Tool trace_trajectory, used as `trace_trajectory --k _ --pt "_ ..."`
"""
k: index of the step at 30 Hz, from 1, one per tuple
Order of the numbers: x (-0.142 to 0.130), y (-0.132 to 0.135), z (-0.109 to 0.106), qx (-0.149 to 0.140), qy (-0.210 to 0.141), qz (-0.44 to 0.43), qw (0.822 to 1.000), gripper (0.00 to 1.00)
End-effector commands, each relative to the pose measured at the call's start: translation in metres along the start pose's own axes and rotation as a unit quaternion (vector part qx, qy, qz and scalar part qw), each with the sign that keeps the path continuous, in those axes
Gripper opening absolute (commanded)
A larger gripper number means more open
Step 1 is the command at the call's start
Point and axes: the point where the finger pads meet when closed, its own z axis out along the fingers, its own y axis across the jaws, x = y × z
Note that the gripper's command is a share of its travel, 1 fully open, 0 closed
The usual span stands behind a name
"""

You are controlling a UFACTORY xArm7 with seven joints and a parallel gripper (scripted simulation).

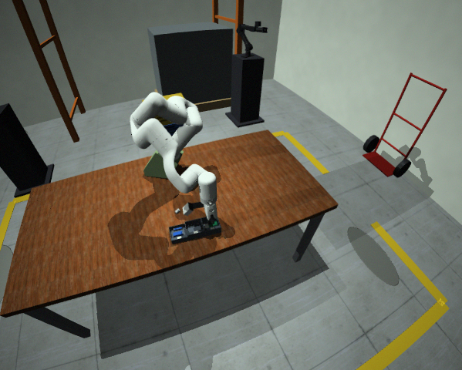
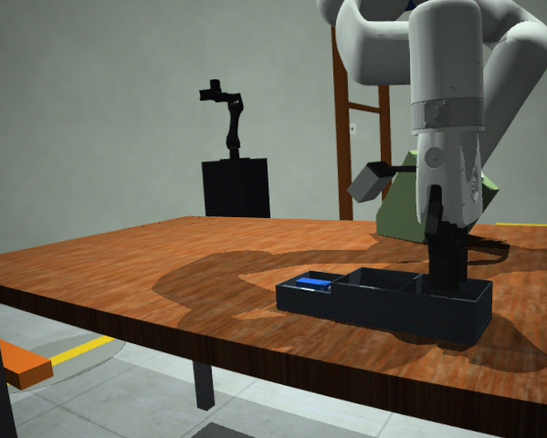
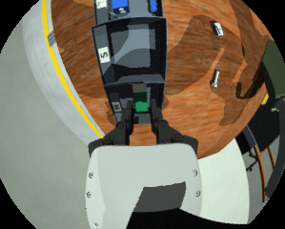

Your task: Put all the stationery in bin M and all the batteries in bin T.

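Observation:
Three dark bins stand in a row (image 1: 193, 237) (image 2: 382, 311) (image 3: 132, 48) near the table's front edge; the middle one's label reads S. The far bin holds a blue thing (image 1: 177, 230) (image 2: 313, 281) and a second blue thing (image 3: 152, 0). My gripper (image 1: 212, 220) (image 3: 141, 106) reaches straight down into the near bin, its fingers slightly apart. A small green block (image 1: 214, 224) (image 3: 141, 103) lies in that bin between the fingertips. In the exterior view the bin wall hides the fingertips and the block. The middle bin looks empty.
Two small pale things (image 3: 216, 29) (image 3: 216, 76) lie on the wooden table (image 1: 83, 239) (image 2: 122, 264) behind the bins. A green wedge (image 1: 154, 167) (image 2: 398, 216) stands at the arm's base. The table's front edge runs close to the bins.

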Motion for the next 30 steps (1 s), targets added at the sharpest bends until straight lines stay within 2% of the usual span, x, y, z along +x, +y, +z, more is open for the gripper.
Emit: trace_trajectory --k 1,3,10,13,15,25,30 --pt "0.0 -0.002 -0.016 0.002 0.0 0.0 1.0 0.29" --pt "0.0 -0.002 -0.024 0.002 0.0 0.0 1.0 0.29" --pt "0.0 -0.001 -0.024 0.002 0.0 0.0 1.0 0.29" --pt "0.018 0.016 -0.025 0.002 0.0 -0.075 0.997 0.29" --pt "0.018 0.016 -0.025 0.002 0.0 -0.075 0.997 0.29" --pt "0.078 0.074 -0.026 0.002 0.001 -0.247 0.969 0.29" --pt "0.108 0.103 -0.027 0.002 0.001 -0.252 0.968 0.29"
